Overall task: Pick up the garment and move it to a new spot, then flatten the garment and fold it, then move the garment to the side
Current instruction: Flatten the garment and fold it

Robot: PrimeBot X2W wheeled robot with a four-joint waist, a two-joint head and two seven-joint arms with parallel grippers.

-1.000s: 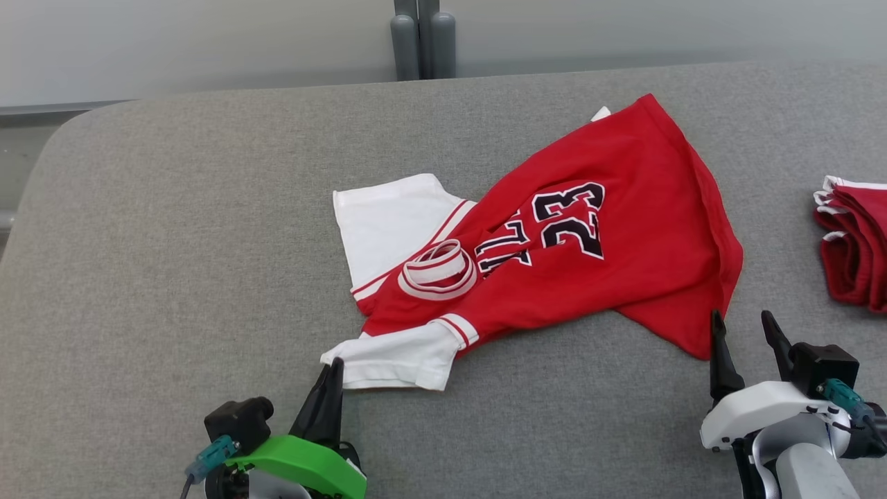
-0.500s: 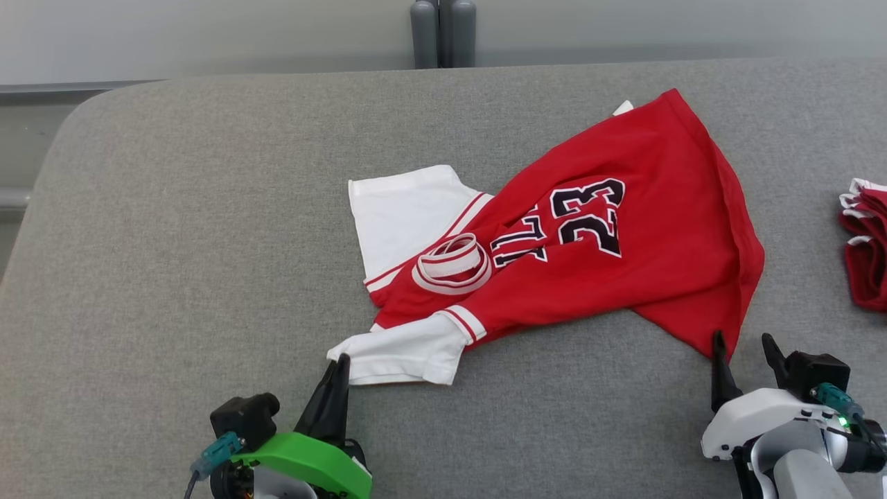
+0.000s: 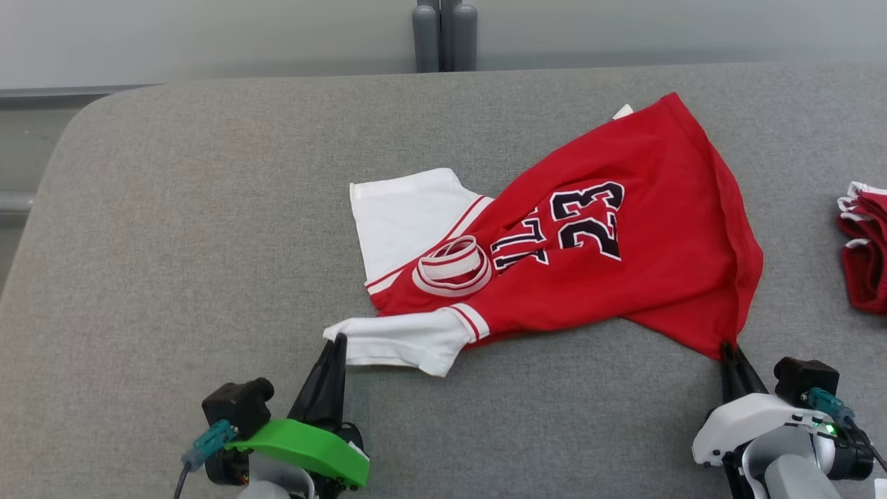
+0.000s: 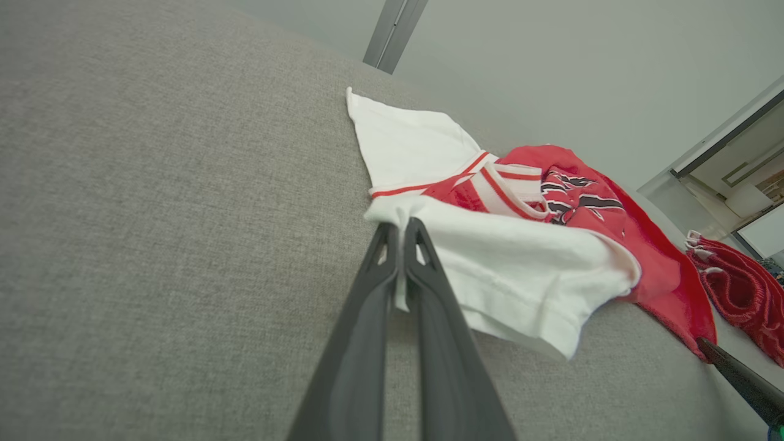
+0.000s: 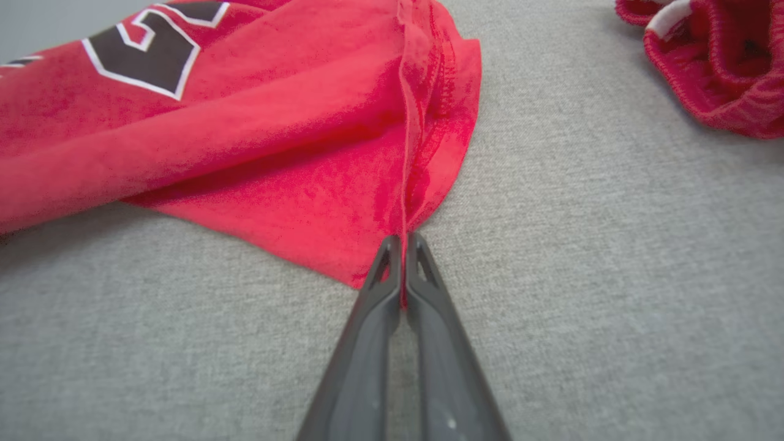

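Grey woven fabric surface (image 3: 173, 242) is spreading across the whole work area — its far-left corner is curving round. Pale plain wall (image 3: 208, 34) is rising behind it. Grey upright posts (image 3: 426, 38) are standing close together at the far edge, centre. Light is falling evenly — shadows soft.

Red bundle (image 3: 865, 249) cut off by the right edge; lettering (image 3: 516, 248) of the jersey (image 3: 658, 173) partly folded under.

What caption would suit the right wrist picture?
Right gripper shut on a corner of the red jersey, lying on a grey surface.
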